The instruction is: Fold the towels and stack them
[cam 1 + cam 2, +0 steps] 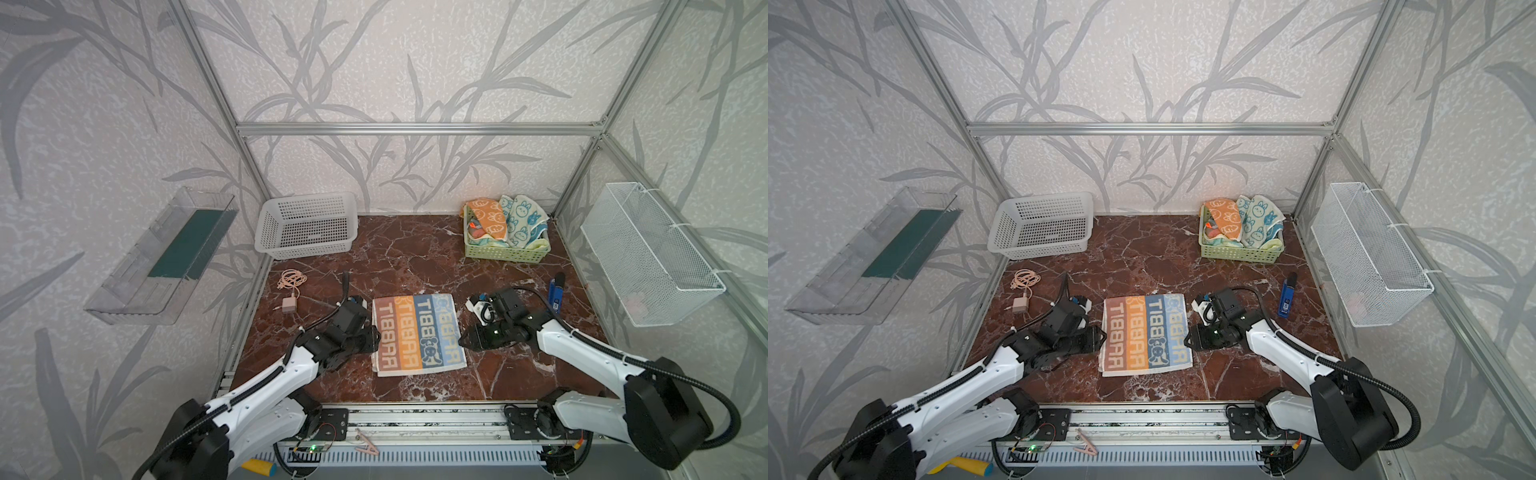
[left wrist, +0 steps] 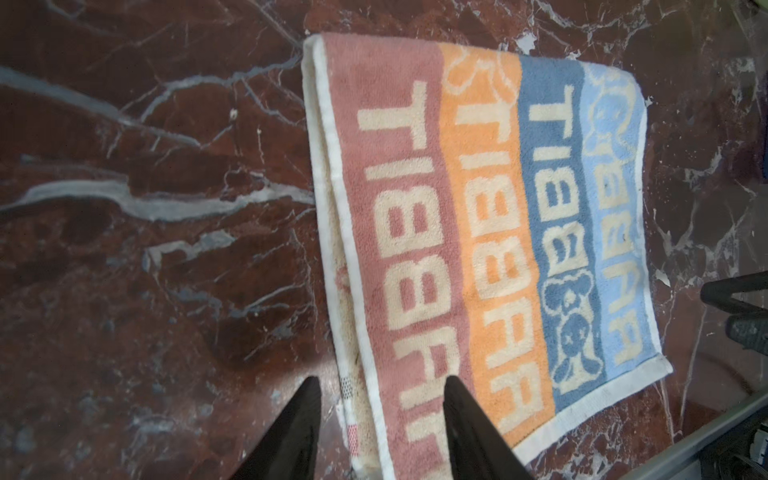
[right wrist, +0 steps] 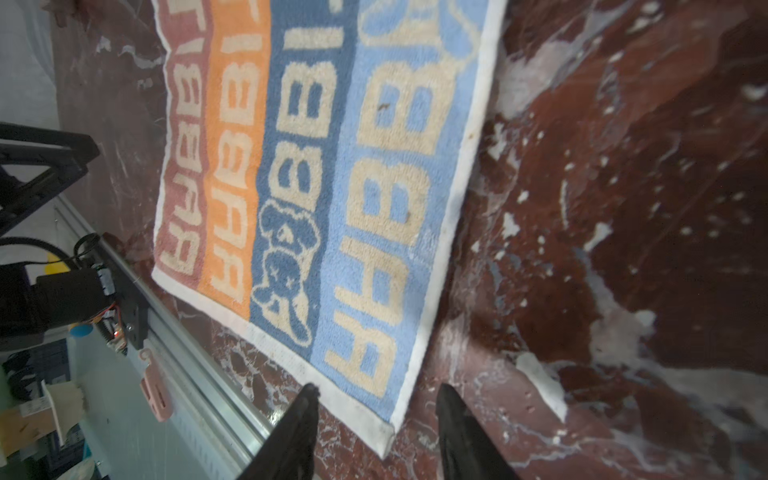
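Left tool (image 2: 382,380) parted, right tool (image 3: 377,387) parted, both low

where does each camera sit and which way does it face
Top views: high over the front rail, facing down and back across the table; both arms show, with the left gripper and right gripper flanking the towel.
Left wrist: low on the left arm, facing along the open left gripper over the towel's pink side; the right gripper shows beyond.
Right wrist: low on the right arm, facing along the open right gripper over the towel's light blue side; the left gripper shows beyond.
Shared: every view shows the towel.
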Tool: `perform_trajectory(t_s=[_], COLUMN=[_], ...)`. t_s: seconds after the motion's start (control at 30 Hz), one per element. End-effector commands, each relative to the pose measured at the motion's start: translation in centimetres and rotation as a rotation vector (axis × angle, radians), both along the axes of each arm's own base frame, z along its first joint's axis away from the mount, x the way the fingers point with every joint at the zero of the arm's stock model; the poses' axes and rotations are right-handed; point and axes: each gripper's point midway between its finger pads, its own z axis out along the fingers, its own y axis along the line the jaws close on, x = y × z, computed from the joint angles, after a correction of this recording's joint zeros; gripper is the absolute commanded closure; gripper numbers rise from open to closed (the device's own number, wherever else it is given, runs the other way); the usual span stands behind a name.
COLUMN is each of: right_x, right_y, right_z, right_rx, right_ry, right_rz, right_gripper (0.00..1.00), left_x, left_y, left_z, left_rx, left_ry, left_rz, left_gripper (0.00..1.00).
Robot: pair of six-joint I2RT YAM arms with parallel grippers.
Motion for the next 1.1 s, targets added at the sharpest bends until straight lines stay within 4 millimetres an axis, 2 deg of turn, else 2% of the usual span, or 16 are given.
perform_trajectory(t_s=[0.0,0.1,0.2,0.3,0.4,0.43,0.6,0.83,1.0,1.07], right_x=[4.9,7.5,9.9,12.0,13.5,13.9,15.3,16.2,16.7,16.9], right_y=[0.4,0.9,1.3,1.5,1.7,1.7,1.8,1.9,2.8,3.0], right_z=[1.5,1.1,0.5,0.1,-0.1,-1.0,-2.3,-3.6,-4.0,-4.3], right_rx=[-0.064,-0.107,-0.117,-0.107,-0.111,-0.124,-0.148,-0.147,-0.11,-0.106], right_ry=[-0.107,-0.099,-0.095,-0.097,-0.107,-0.091,-0.083,-0.066,-0.056,-0.052], right_rz=[-0.046,-0.053,-0.099,-0.147,-0.166,-0.169,-0.182,-0.191,-0.179,-0.178], right_gripper=[0.52,0.53,0.54,0.57,0.57,0.57,0.59,0.58,0.57,0.57], left_x=[5.0,8.0,9.8,10.7,11.3,11.4,12.2,13.6,13.9,13.9], left_y=[-0.4,0.0,0.8,1.2,0.8,0.7,-0.3,-1.1,-1.0,-1.0], left_z=[2.7,2.4,1.5,0.6,-0.3,-0.8,-2.5,-3.6,-3.8,-3.8], left_rx=[-0.106,-0.161,-0.181,-0.204,-0.233,-0.238,-0.283,-0.305,-0.283,-0.277], left_ry=[-0.061,-0.035,0.002,0.044,0.072,0.083,0.117,0.127,0.123,0.122], left_rz=[0.094,0.135,0.173,0.179,0.157,0.156,0.13,0.113,0.103,0.095], left_gripper=[0.49,0.5,0.53,0.54,0.54,0.54,0.57,0.58,0.66,0.75])
